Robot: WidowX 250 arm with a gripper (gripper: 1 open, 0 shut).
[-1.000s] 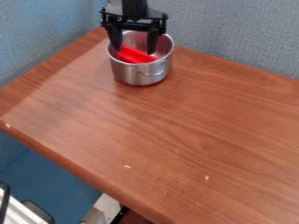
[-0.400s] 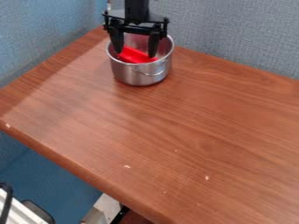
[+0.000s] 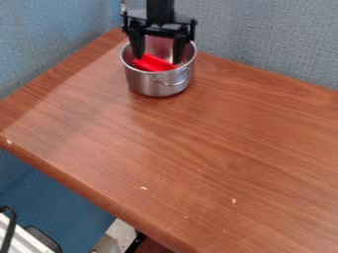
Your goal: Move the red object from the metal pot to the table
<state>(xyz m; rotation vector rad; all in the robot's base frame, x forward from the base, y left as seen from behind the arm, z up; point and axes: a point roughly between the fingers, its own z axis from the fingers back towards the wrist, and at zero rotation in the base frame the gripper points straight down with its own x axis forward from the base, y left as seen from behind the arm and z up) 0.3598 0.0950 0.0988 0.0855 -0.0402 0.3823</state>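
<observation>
Fingers [image 3: 179,51] spread apart, open, one on each side, reaching down at the mouth of the pot. Red object [image 3: 153,63] between or just below them; contact can't be told from this angle. Black gripper [image 3: 158,49] above, pointing down, its wide crosspiece over the pot's far side. Dark arm part rises from it out of the top of the view.

Red object: bright red, elongated, inside the metal pot [image 3: 158,84], tilted, lying across the opening with its upper face showing. Lower end can't be seen behind the pot's front wall. Pot: round, silver, shiny, straight-sided, upright, thin wire handle [image 3: 164,82] hanging against the front.

Pot stands on the table [image 3: 199,148], near the far corner, close to the walls. Table: brown wood, visible grain, glossy, a few small pale specks on the near part. Left edge runs diagonally down toward the bottom of the view.

Outward from there: blue-gray textured wall [image 3: 264,35] behind, bluer wall [image 3: 46,44] at left. Bottom left, below table edge: blue surface, white and black equipment [image 3: 24,239], partly cut off, too little showing to name.
</observation>
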